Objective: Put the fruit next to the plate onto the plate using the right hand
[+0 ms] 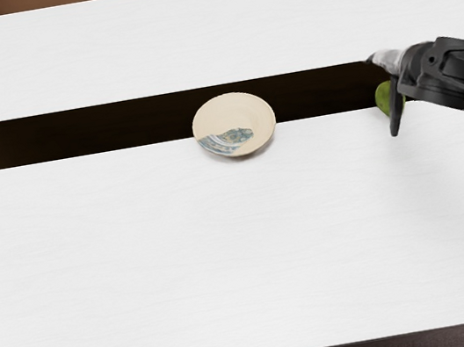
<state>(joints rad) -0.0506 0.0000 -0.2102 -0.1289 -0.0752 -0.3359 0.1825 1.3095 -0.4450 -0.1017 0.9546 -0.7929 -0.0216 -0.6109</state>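
Head view, slanting down on a white table (228,254). Right hand (430,78) in from the picture's right edge, dark and blocky, level with a dark band (74,133) crossing the table from side to side.

Green fruit (383,96) tucked against the hand's picture-left side, partly hidden behind it, only a small rounded sliver on show, right on the line between dark band and near white surface. Grip: cannot tell, with the hand close against the fruit but hold or mere nearness unreadable from this angle. Fruit not on the plate.

Plate (205,117) well apart from the hand, off toward picture-left, about mid-width of the table. Round, cream, with a blue-grey painted patch on its near part. Straddling the same line as the fruit: far half over the dark band, near half over white.

Edges and room: between hand and plate, an open stretch along the band's near edge. Nearer the viewer than the hand, a broad white surface, open all the way down to the table's near edge at the picture's bottom. Beyond the hand, past the band, another white strip up to a brown margin at the top.

Counted: one plate, one fruit, one hand with its arm.
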